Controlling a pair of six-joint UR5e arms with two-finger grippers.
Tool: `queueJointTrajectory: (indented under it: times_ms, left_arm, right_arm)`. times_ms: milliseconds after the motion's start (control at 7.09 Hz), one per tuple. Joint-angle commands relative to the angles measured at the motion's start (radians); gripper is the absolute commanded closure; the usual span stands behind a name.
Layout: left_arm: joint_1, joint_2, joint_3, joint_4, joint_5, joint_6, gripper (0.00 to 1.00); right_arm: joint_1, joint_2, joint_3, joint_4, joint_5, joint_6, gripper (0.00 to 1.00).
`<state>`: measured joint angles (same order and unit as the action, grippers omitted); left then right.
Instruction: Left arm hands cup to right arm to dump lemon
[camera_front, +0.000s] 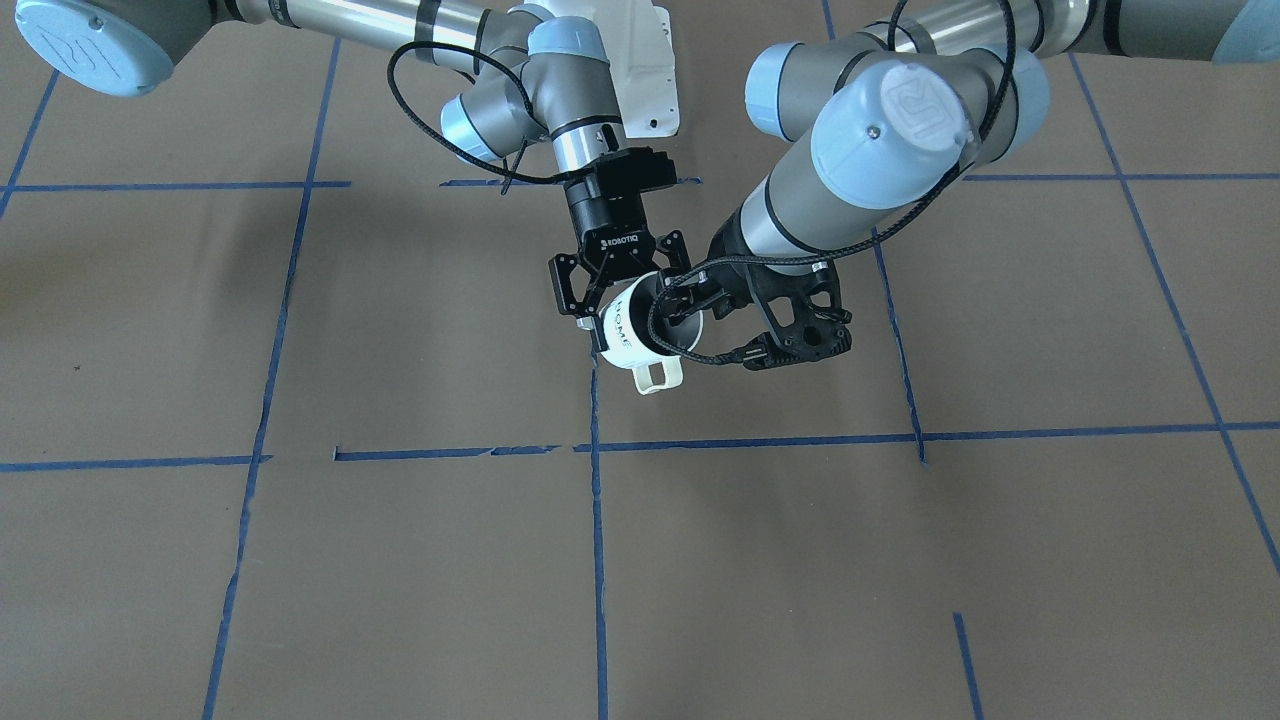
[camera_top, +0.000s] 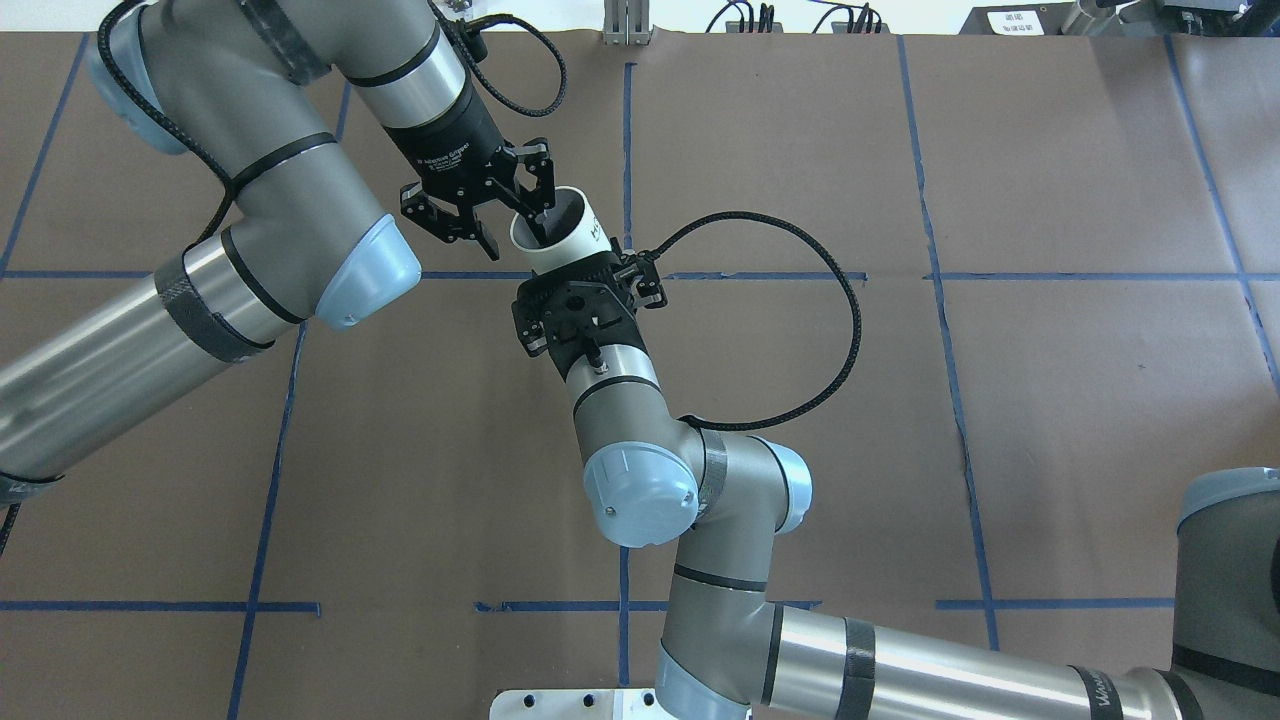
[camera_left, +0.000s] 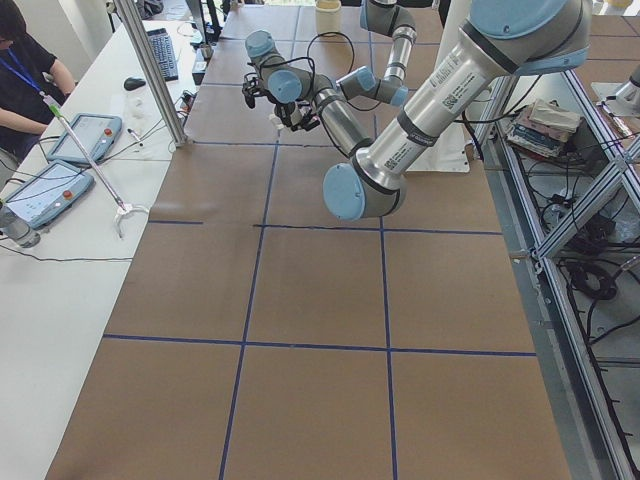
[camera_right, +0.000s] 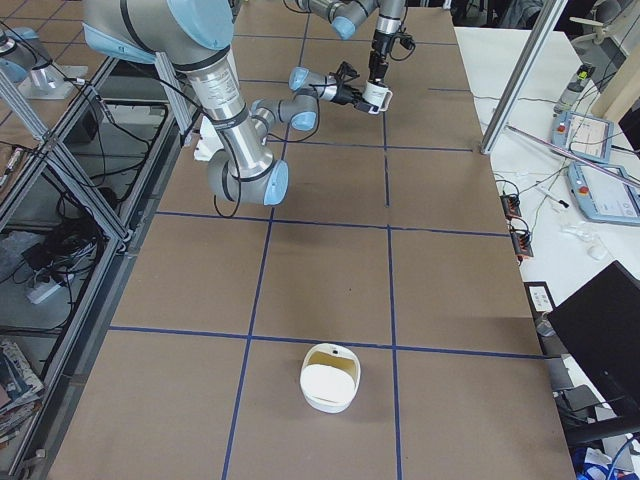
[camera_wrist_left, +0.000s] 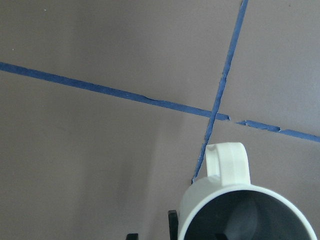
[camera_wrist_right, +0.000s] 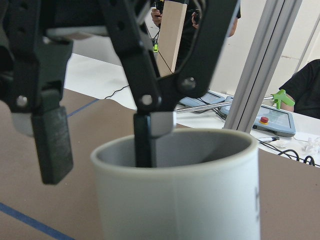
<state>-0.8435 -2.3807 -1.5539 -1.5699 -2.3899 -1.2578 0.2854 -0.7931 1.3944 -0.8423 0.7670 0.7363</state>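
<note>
Above the middle of the counter (camera_front: 400, 350), the cup (camera_front: 630, 338) hangs a little tilted, and the right end effector (camera_front: 632, 298) seems closed around its body to carry it. The left end effector (camera_top: 515, 232) is closing, one finger inside the rim and one outside, probably to grasp the cup. The lemon I cannot see.

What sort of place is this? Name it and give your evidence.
Probably a robotics lab workcell: the left arm and right arm work over a paper-covered table gridded with blue tape, with touchscreen pendants and a person alongside.
</note>
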Motion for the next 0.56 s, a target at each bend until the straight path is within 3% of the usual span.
queueJointTrajectory:
  times_ms: [0, 141, 423]
  left_arm:
    - [0.001, 0.000, 0.000, -0.012, -0.002, -0.020, 1.00]
    - [0.001, -0.002, 0.000, -0.013, -0.002, -0.025, 1.00]
    - [0.003, -0.003, 0.001, -0.013, -0.002, -0.037, 1.00]
  right_arm:
    - [0.000, -0.002, 0.000, 0.000, 0.000, 0.002, 0.22]
    - [0.000, -0.009, 0.000, 0.000, -0.002, 0.002, 0.04]
    - [-0.008, -0.009, 0.000, 0.000, 0.000, 0.000, 0.00]
